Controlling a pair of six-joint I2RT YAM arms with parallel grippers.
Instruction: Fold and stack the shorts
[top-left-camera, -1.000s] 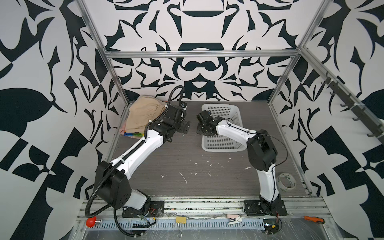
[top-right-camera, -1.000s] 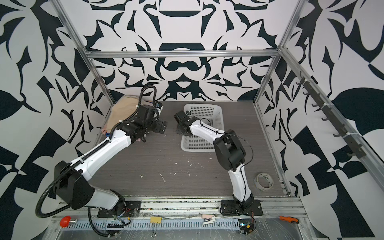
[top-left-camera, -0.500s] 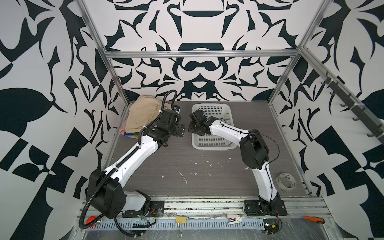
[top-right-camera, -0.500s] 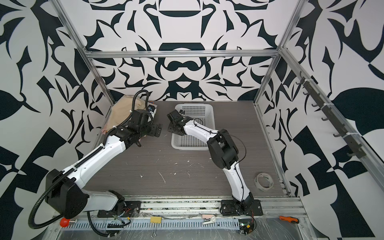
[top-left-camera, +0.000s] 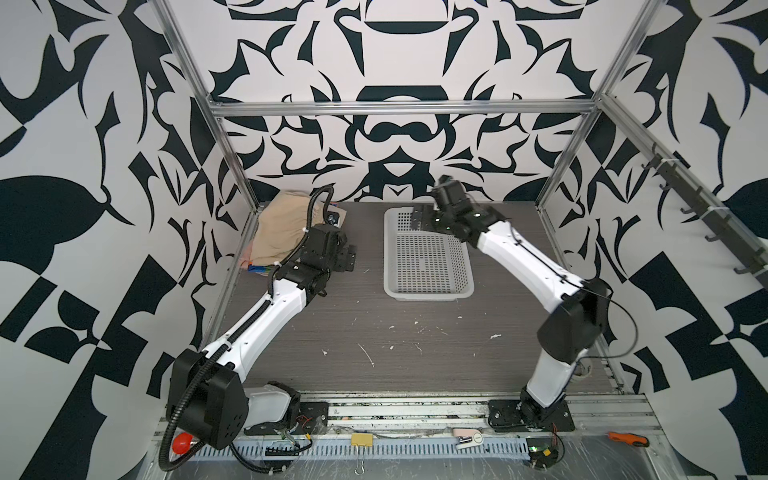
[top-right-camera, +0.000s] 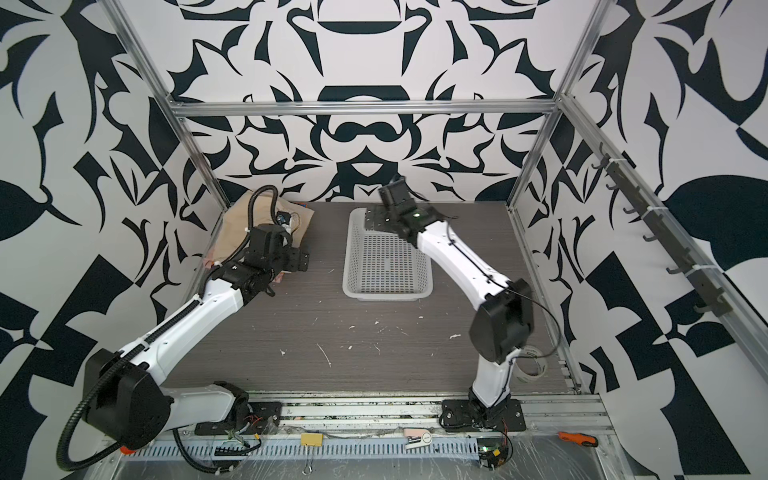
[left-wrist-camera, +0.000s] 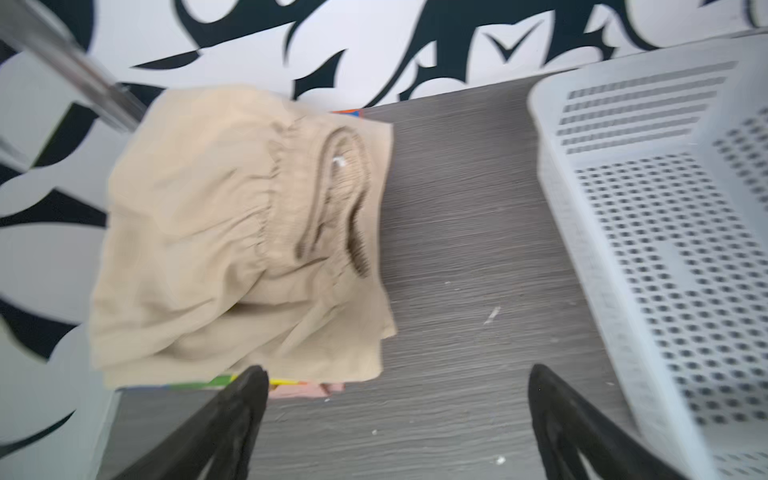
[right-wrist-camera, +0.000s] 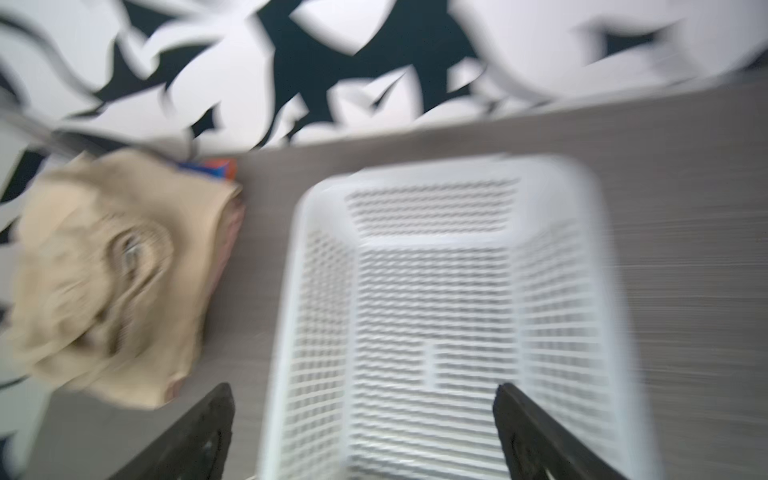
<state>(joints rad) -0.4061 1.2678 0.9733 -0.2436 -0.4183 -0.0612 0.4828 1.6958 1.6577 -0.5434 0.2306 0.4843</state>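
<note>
Loosely folded shorts (left-wrist-camera: 216, 249), waistband (left-wrist-camera: 307, 195) facing basket (left-wrist-camera: 552, 174)

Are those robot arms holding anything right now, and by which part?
Nothing is held. The left fingers stand open beside the stacked shorts; the right fingers stand open over the empty basket.

Both arms wear white shells with black joint housings. The left arm (top-left-camera: 266, 320) carries a ribbed black conduit (top-left-camera: 310, 216), zip-tied; the right arm (top-left-camera: 523, 253) shows green indicator lights (top-right-camera: 415, 215). Left gripper (left-wrist-camera: 397, 369) and right gripper (right-wrist-camera: 363, 386) have black fingers (left-wrist-camera: 232, 419).
</note>
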